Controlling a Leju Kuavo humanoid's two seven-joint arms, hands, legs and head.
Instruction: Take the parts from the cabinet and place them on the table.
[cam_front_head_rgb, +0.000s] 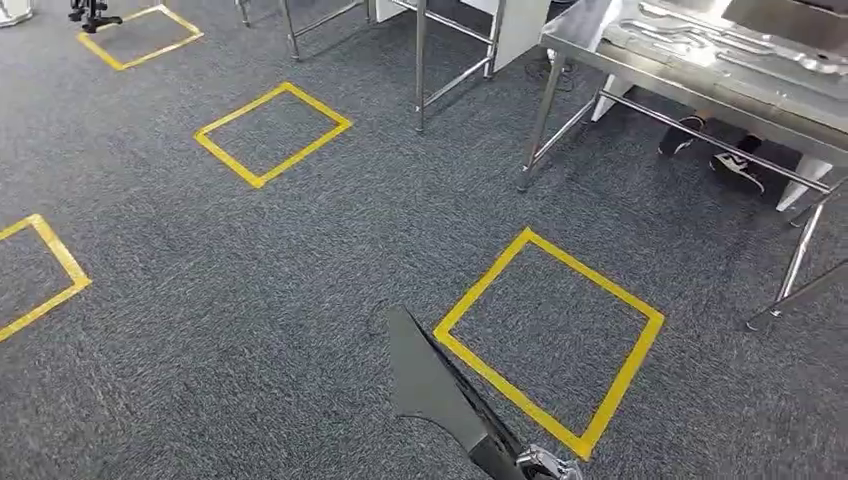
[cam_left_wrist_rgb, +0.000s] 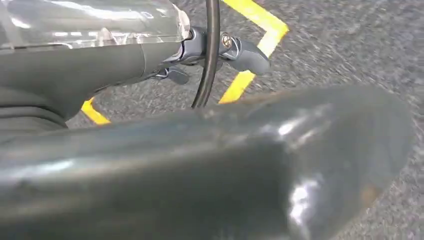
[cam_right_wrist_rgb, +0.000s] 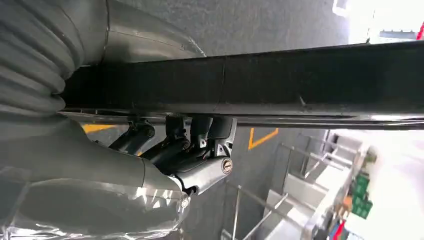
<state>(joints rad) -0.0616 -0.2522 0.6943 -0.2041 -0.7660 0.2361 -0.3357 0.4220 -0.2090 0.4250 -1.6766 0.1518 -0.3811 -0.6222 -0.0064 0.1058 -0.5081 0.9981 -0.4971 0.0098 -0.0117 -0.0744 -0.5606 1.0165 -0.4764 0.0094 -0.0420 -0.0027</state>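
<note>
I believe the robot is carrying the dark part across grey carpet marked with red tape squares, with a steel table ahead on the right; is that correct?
Nearly: the tape squares are yellow, not red, as the head view shows. The rest stands: the dark part is carried over grey carpet, with a steel table ahead on the right.

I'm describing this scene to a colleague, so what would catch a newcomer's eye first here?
Probably the yellow tape squares on the grey carpet, the nearest one just ahead of the robot. Next, the long dark metal part jutting up from the bottom of the head view, gripped by the right hand. A steel table holding shiny parts stands at the upper right.
</note>
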